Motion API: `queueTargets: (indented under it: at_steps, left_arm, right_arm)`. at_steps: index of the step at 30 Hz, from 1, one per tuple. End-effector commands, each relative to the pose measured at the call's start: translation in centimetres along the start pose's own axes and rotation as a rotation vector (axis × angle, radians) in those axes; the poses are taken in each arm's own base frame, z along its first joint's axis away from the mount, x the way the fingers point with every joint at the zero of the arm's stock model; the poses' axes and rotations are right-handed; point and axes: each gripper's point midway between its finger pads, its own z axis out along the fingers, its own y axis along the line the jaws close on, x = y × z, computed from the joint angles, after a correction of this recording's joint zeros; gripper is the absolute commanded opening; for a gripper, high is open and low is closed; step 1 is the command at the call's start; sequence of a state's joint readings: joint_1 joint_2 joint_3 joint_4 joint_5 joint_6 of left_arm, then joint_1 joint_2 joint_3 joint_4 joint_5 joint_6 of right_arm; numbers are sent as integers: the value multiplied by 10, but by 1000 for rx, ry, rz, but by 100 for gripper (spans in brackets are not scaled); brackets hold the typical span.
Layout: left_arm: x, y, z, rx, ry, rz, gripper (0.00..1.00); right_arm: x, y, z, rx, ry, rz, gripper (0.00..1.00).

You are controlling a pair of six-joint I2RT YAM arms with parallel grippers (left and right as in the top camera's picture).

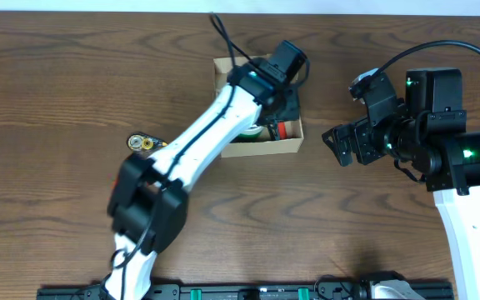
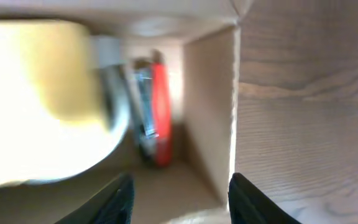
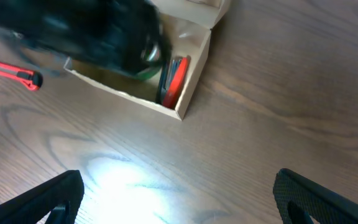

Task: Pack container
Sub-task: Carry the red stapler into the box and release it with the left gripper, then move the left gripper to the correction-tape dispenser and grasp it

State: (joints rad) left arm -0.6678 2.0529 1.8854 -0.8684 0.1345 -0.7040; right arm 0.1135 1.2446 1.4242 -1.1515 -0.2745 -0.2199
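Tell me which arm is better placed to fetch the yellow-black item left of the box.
Left, probably. The item lies beside the left arm, with the left gripper at the box; the open right gripper sits to the right of the box.

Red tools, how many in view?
2. One red-handled tool lies inside the tan cardboard box; one red utility knife lies on the wooden table outside it. The left arm may hide others.

Dark wood-grain table (image 1: 57, 125), bright glare
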Motion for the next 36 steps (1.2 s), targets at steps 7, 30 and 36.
queueTargets:
  at_steps: [7,30,36]
  left_arm:
    - [-29,107,-169,-287,-335,-282,55]
    - [21,303,-62,-391,-196,-945,81]
    - [26,318,-49,-396,-207,-972,87]
  right_arm:
    - [-1,2,-2,-8,-9,-14,99]
    - [-1,2,-2,-8,-9,-14,99]
    - [-1,2,-2,-8,-9,-14,99]
